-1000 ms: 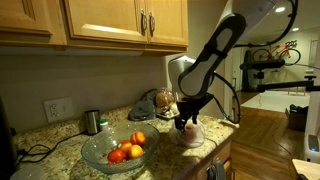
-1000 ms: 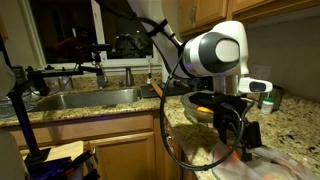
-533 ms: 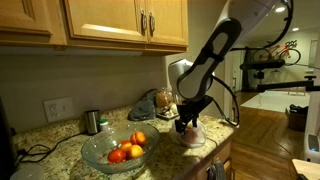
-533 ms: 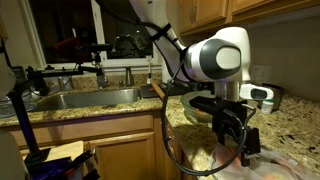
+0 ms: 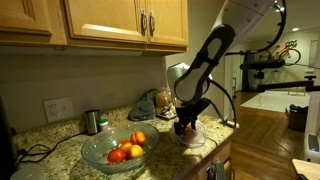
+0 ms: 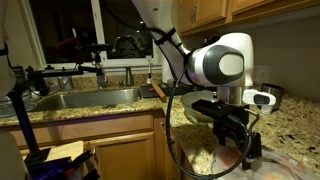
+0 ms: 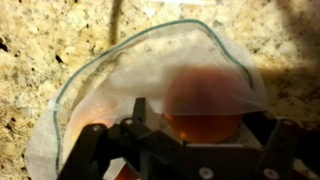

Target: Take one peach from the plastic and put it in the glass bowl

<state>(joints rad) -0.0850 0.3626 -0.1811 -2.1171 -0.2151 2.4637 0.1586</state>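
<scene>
In the wrist view a round orange-red peach (image 7: 203,108) lies inside the plastic (image 7: 105,95), a wrinkly see-through bag on the granite counter, with film draped over the fruit's top. My gripper (image 7: 203,122) is open and straddles the peach, one finger (image 7: 138,113) on each side of it. In an exterior view the gripper (image 5: 186,126) points down onto the plastic (image 5: 192,138) near the counter's front edge. The glass bowl (image 5: 92,152) stands to its left and holds several peaches (image 5: 128,150).
A small steel cup (image 5: 92,122) stands behind the bowl near the wall. Bagged items (image 5: 152,104) lie at the back of the counter. A sink (image 6: 85,97) is set into the counter farther along. The counter edge (image 5: 215,148) runs close beside the plastic.
The arm has sunk a little lower over the plastic, bringing the fingers down around the peach. The gripper has stayed open.
</scene>
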